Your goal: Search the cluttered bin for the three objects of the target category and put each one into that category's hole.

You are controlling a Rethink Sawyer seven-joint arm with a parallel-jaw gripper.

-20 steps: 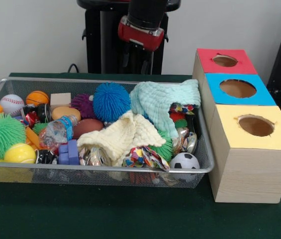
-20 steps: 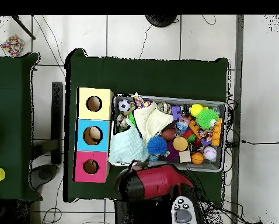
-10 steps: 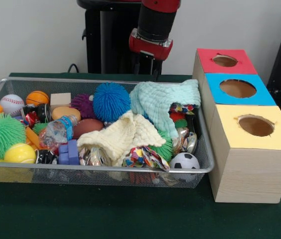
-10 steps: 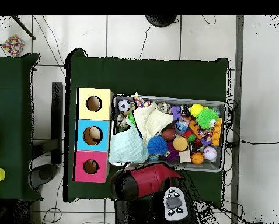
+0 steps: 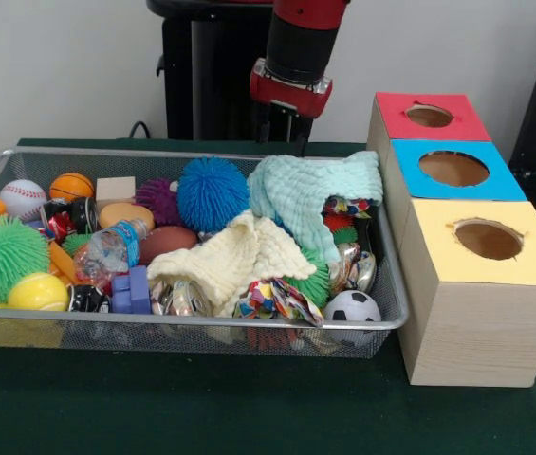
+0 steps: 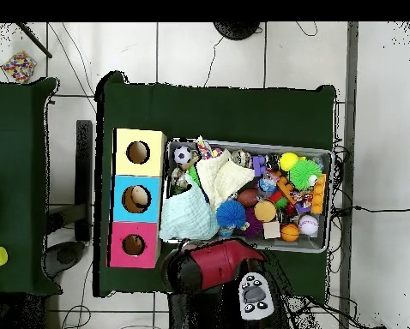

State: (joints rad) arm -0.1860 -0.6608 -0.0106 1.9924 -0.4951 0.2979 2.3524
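Note:
A wire mesh bin [image 5: 201, 327] holds a jumble of toys: a blue spiky ball [image 5: 212, 192], a purple spiky ball [image 5: 160, 199], a green spiky ball [image 5: 2, 256], a baseball [image 5: 23, 197], a small basketball [image 5: 71, 186], a soccer ball [image 5: 352, 307] and a brown football [image 5: 166, 243]. A mint cloth [image 5: 310, 190] and a cream cloth [image 5: 234, 256] cover the middle. My gripper [image 5: 285, 128] hangs behind the bin's far rim, above the mint cloth, dark against the pedestal. In the overhead view the red arm [image 6: 213, 266] hides it.
Beside the bin stands a wooden box with a red hole [image 5: 429, 116], a blue hole [image 5: 452, 168] and a yellow hole [image 5: 488, 239]. From overhead, something tan shows inside the blue hole [image 6: 138, 199]. A plastic bottle [image 5: 106, 251], blue blocks [image 5: 132, 289] and a yellow ball [image 5: 37, 291] crowd the bin's left.
In the front view the arm has swung right and come down slightly over the last second. Nothing in the bin has moved.

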